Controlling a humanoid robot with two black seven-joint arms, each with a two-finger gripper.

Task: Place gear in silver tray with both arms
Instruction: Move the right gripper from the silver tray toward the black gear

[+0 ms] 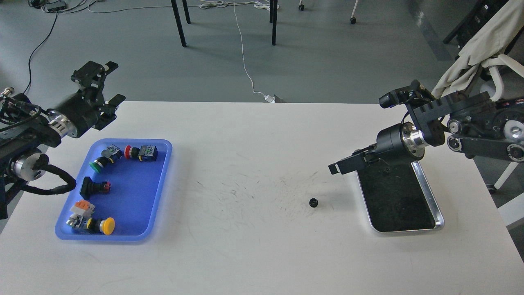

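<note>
While the gear (313, 202) lies alone on the white bench (254, 254), near the middle and a little to the right, both hands hang above the surface and touch nothing. The gear is small, black and toothed, and it sits on a patch of dark scuff marks, apart from the silver tray (430, 197) to its right.

The right hand (342, 165) reaches in from the right and points down and leftward — its tip hangs over the bench just left of the tray's far-left corner, above and to the right of the gear. It is seen nearly edge-on, so I cannot tell whether its fingers are parted or together. Its wrist covers the tray's far end. The tray's dark bottom holds nothing that can be made out.

The left hand (105, 81) is raised at the bench's far left corner, pointing up and away, and its two fingers stand clearly apart with nothing between them.

Below it a blue tray (135, 196) rests on the left side of the bench — it holds several push-button switches, among them a green one (98, 164), a red one (130, 152) and a yellow one (107, 225).
</note>
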